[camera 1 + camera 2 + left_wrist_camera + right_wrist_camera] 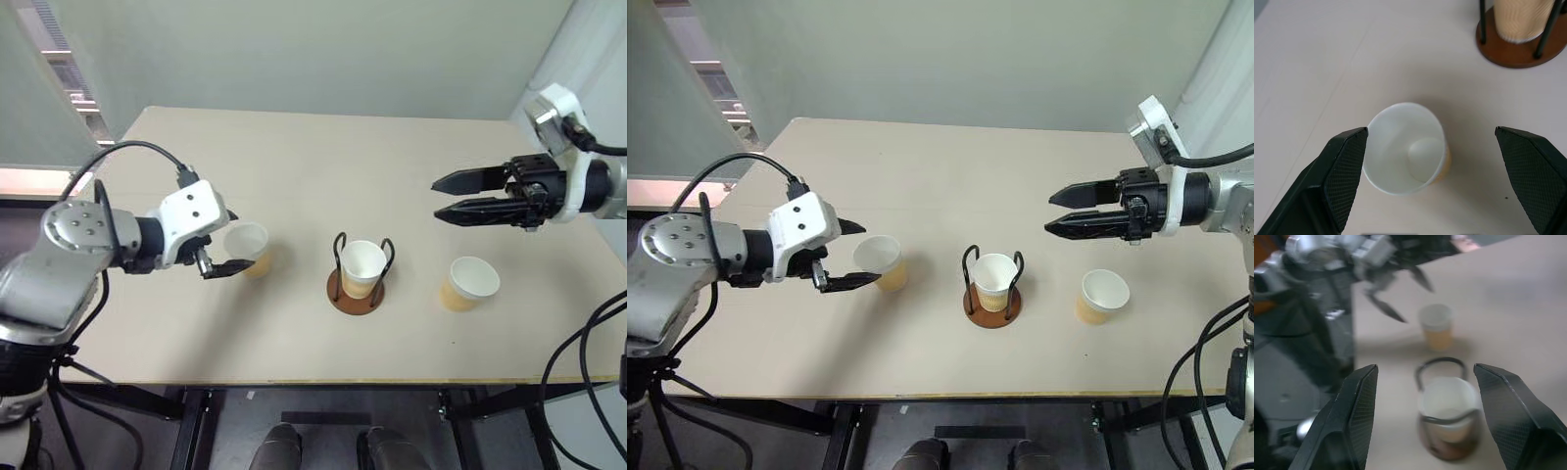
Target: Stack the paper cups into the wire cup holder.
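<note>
Now: my left gripper [844, 257] approaches the left paper cup [880, 260], jaws wide and empty.

That cup stands upright on the table [294, 166], mouth up, axis vertical, beyond and below my black fingertips and touching neither that I can see. The wire cup holder [357, 288] lies just to its right and already carries one cup [362, 264]. My right gripper [443, 196], fingers parted and empty, hovers above the table behind and left of the right-hand cup [468, 282]. I judge the left arm nearer its target.
</note>
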`<action>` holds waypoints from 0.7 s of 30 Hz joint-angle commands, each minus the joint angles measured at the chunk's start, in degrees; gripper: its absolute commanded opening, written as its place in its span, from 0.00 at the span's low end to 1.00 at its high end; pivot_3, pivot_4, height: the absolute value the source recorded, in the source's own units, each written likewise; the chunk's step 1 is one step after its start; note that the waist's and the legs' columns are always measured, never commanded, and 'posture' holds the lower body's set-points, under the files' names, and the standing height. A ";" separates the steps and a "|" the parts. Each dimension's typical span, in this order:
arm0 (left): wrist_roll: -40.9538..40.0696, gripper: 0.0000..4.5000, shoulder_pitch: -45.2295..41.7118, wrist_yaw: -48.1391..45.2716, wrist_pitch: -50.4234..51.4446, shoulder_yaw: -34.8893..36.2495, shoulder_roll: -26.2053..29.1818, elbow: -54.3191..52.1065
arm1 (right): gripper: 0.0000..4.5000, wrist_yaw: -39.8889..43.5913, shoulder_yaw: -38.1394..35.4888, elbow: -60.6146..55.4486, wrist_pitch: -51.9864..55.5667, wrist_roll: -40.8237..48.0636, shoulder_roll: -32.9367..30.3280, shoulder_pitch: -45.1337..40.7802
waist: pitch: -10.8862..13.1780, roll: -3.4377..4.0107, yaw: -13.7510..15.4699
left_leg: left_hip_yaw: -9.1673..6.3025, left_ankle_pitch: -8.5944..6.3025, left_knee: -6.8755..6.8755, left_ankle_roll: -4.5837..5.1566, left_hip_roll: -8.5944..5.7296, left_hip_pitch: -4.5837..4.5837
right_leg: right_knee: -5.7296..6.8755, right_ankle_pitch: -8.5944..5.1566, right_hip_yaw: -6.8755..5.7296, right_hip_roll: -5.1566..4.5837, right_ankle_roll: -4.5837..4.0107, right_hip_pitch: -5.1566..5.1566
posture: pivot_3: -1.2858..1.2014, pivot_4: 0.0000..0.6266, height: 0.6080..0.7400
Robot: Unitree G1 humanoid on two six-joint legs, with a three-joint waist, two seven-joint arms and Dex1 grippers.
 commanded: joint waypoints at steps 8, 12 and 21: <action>8.60 1.00 -4.36 -3.15 -6.09 -6.60 -2.46 6.77 | 0.72 -0.21 -2.82 -2.44 -3.27 4.68 -1.50 1.00 | 0.00 0.00 0.05 | -0.07 -0.01 0.00 0.01 -0.01 -0.02 | 0.01 0.01 -0.02 0.01 0.02 -0.01 | 0.52 0.24 1.00; 12.02 1.00 -5.70 -3.94 -9.31 -9.49 -4.64 10.75 | 0.72 -0.22 -3.09 -2.69 -4.68 5.12 -1.61 1.53 | 0.00 0.00 0.08 | -0.08 -0.01 0.01 0.01 -0.01 -0.02 | 0.01 0.02 -0.01 0.01 0.03 0.00 | 0.52 0.24 1.00; 15.16 0.62 -9.34 -9.22 -16.13 -12.52 -9.48 17.85 | 0.73 3.26 -5.28 -2.48 -13.84 6.50 -0.67 5.68 | 0.00 -0.01 0.18 | -0.11 -0.02 0.05 0.02 -0.04 -0.07 | -0.01 0.05 -0.01 0.01 0.12 0.02 | 0.52 0.24 1.00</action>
